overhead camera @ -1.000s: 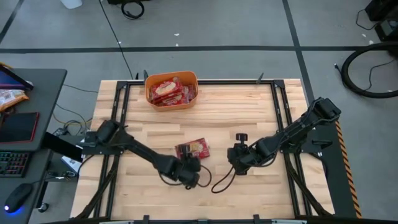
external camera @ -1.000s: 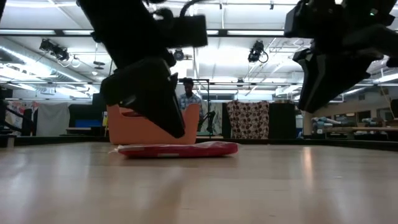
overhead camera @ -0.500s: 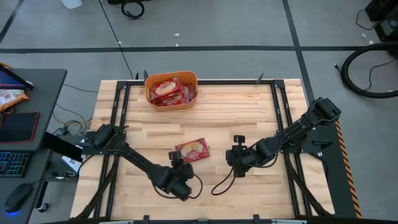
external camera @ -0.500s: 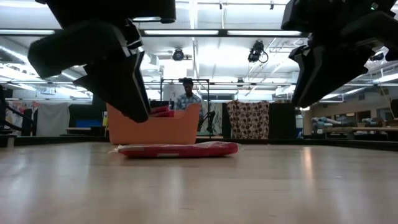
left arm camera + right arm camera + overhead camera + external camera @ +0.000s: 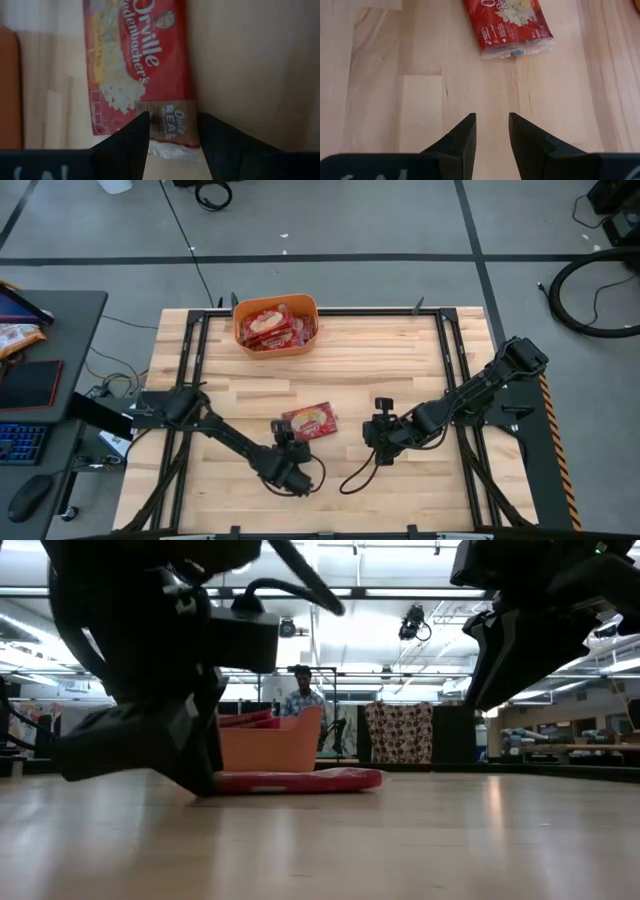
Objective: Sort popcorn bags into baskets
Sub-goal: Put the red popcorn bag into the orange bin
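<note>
Popcorn bag (image 5: 309, 421), single, red with a cream picture panel, lies flat on the wooden table (image 5: 380, 365) near its middle, unheld. Left gripper (image 5: 284, 448) sits low over the table just beside the bag's near end; in the left wrist view its two dark fingers (image 5: 131, 140) stand apart with the bag's (image 5: 137, 70) brown end panel showing in the gap between them, and nothing is clamped. In the low view this gripper (image 5: 180, 755) hangs close to the tabletop at one end of the flat bag (image 5: 295, 780). Right gripper (image 5: 380, 430) hovers over bare wood on the other side of the bag, near it but apart; its fingers (image 5: 462, 137) are spread with only table between them, and the bag (image 5: 507, 25) lies ahead of the tips. Orange basket (image 5: 276, 327) stands at the far edge of the table, well apart from the loose bag, holding several more red popcorn bags (image 5: 272, 326). The basket (image 5: 270, 745) shows behind the loose bag in the low view. Person (image 5: 302, 695) stands in the room beyond the table.
</note>
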`<state>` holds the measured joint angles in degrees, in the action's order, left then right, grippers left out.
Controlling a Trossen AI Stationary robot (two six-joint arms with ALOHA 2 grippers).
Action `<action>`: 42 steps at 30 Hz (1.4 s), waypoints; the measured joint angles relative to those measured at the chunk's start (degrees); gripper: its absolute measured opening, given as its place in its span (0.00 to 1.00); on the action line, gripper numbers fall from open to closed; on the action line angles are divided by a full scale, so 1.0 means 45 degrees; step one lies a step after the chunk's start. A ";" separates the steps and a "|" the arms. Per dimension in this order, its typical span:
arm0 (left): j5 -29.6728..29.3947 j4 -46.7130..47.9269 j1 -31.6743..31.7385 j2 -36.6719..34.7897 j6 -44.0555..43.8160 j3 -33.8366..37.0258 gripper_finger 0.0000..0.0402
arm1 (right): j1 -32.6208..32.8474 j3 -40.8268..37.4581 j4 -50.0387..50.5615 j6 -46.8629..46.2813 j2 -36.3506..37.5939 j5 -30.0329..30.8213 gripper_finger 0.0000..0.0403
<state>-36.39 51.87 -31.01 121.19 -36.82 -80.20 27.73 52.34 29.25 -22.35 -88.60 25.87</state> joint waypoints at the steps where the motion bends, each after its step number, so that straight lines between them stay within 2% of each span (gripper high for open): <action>1: -0.0047 0.0063 0.0013 0.0049 -0.0003 -0.0011 0.43 | 0.0005 0.0000 -0.0011 0.0005 0.0000 0.0000 0.30; 6: -0.0130 0.0350 0.0146 0.0252 0.0276 -0.0046 0.37 | 0.0005 0.0000 -0.0029 0.0000 0.0000 0.0000 0.30; 14: 0.0134 0.0526 0.0604 0.0316 0.0554 -0.0007 0.06 | 0.0234 0.0000 -0.0028 -0.0025 0.0000 -0.0034 0.30; 16: 0.0136 0.0829 0.0667 0.0312 0.0870 -0.0106 0.03 | 0.0318 0.0000 -0.0028 -0.0039 0.0000 -0.0034 0.30; 21: -0.0846 0.2741 0.0887 -0.0129 0.1812 -0.1095 0.03 | 0.0529 0.0000 0.0037 -0.0095 0.0000 0.0217 0.30; 29: -0.4557 0.6484 0.1971 -0.0724 0.4051 -0.3929 0.02 | 0.0583 0.0000 0.0032 -0.0126 0.0000 0.0573 0.30; 34: -0.5834 0.7467 0.3708 -0.1304 0.5316 -0.4951 0.02 | 0.0667 0.0000 -0.0021 -0.0132 0.0005 0.0721 0.30; 39: -0.6007 0.7447 0.5975 -0.2304 0.5714 -0.4729 0.02 | 0.0960 -0.0024 0.0094 -0.0245 0.0005 0.0992 0.30; 42: -0.6103 0.7291 0.7413 -0.2912 0.5820 -0.4039 0.02 | 0.1143 -0.0024 0.0187 -0.0243 0.0005 0.1050 0.30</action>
<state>-63.85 84.68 2.35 108.08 -10.63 -98.37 32.87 52.23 30.09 -23.44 -88.58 30.59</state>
